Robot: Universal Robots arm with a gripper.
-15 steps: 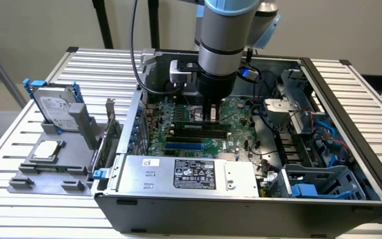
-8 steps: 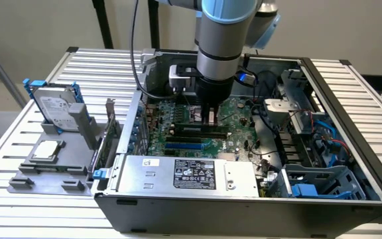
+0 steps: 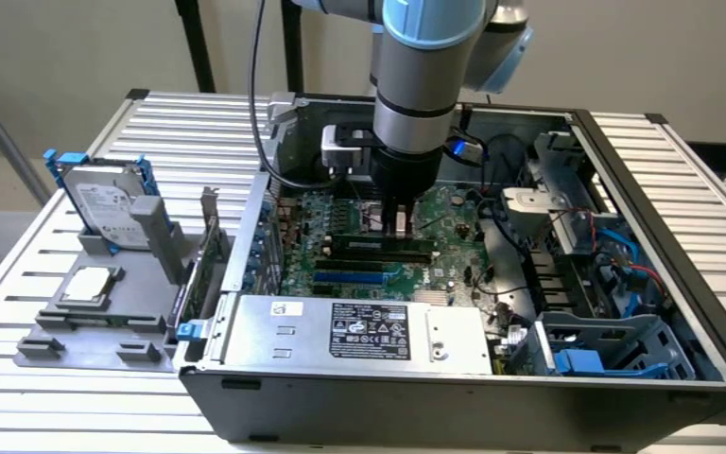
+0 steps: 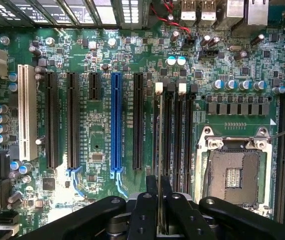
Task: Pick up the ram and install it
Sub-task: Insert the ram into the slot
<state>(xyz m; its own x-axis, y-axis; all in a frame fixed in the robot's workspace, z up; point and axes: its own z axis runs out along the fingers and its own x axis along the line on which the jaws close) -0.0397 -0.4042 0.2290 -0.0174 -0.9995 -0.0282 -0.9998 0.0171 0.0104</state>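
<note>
- The gripper (image 4: pixel 159 200) has its fingers (image 4: pixel 143 212) closed narrowly on the ram (image 4: pixel 158 150), seen edge-on between them.
- The ram stands in a black memory slot (image 4: pixel 168 130) directly below the fingertips, beside the CPU socket (image 4: pixel 232 172).
- The motherboard (image 3: pixel 363 241) lies beneath.

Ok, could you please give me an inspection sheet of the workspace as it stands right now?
Surface: slatted metal table carrying an open computer case.
Job's things: the ram, seen edge-on in the wrist view, held over the memory slots on the motherboard; not seen seated.
Clutter: hard drive and processor chip on a grey fixture at the exterior view's left.
Grippers: gripper lowered into the case, closed on the ram.
Cables: black cable running beside the arm; blue cables inside the case.
Surroundings: plain wall and dark stand poles behind; nothing else seen.
</note>
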